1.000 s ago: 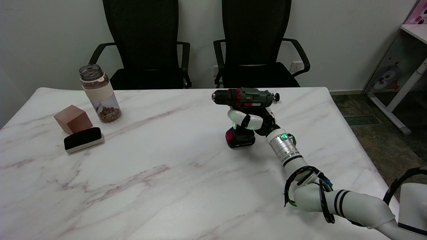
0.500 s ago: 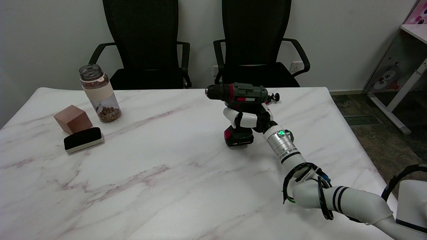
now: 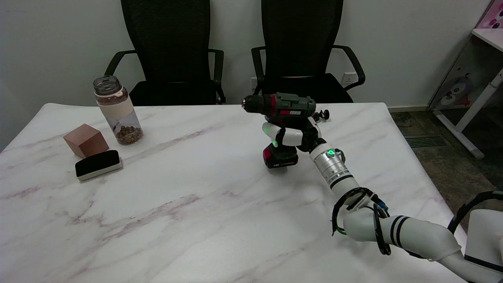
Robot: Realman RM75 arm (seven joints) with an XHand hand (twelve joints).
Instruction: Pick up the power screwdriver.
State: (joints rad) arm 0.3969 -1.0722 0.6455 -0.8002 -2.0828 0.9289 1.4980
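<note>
My right hand (image 3: 292, 136) wrapped tight round the screwdriver (image 3: 283, 118) handle, fingers (image 3: 275, 133) curled across its front, body above them, battery below, table (image 3: 177, 196) beneath.

White arm (image 3: 408, 236), black cables, silver wrist, green light.

Tons of bare marble table (image 3: 196, 220) left of the right hand (image 3: 292, 135) and power screwdriver (image 3: 281, 118). Most clutter is way off left: jar (image 3: 116, 110), wooden cube (image 3: 86, 140), eraser (image 3: 98, 164). Two chairs (image 3: 302, 51) behind, probably clear of the edge.
</note>
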